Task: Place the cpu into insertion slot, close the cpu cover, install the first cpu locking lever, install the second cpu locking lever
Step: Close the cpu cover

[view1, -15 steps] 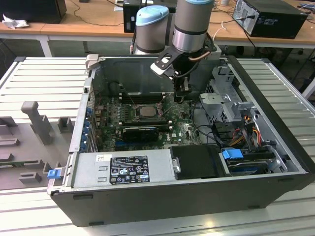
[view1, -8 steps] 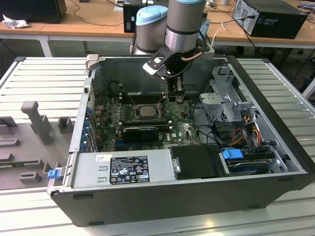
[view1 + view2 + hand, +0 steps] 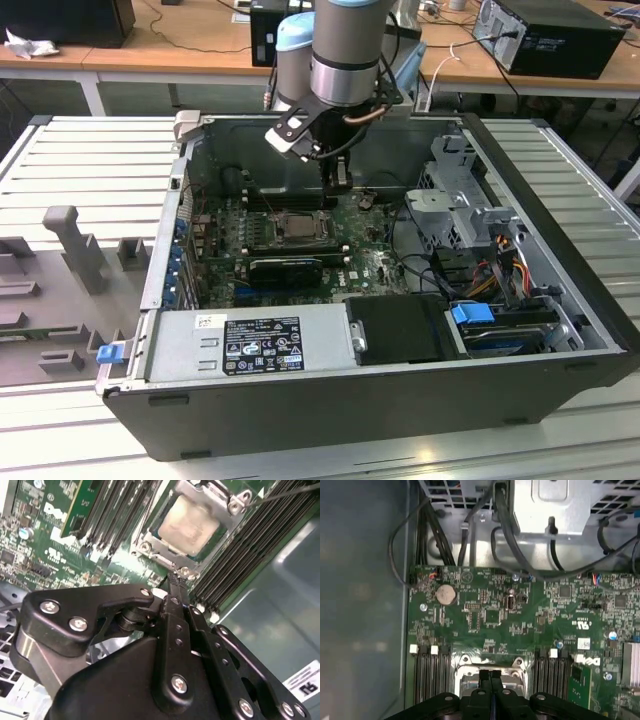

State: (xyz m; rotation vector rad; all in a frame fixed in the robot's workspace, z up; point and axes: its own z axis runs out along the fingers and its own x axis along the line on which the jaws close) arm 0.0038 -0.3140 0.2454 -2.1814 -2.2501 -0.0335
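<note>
Hovering low inside the open computer case [image 3: 330, 400], the tool [image 3: 337, 182] is just beside the insertion slot [image 3: 298, 227]. Tool [image 3: 176, 580] narrow: the two fingers [image 3: 485, 677] are pressed together, nothing seen between them, in both wrist views. In the second wrist view the tips are right at the slot's edge, close to a corner screw; contact unclear. The cpu [image 3: 189, 527] lies flat in the slot, pale face showing through the window of the cpu cover [image 3: 232, 507]. Cover is down over the chip, framing it. A thin metal rod [image 3: 285, 493] runs off from near the cover's corner; whether it is latched I cannot tell. Memory slots [image 3: 427, 675] flank the socket on both sides on the green motherboard [image 3: 490, 615]. A coin battery [image 3: 445, 594] is well apart from the tool. A black expansion card [image 3: 285, 268] lies near the slot, on the side away from the tool. The case rests on a slatted metal worktop [image 3: 90, 160].
</note>
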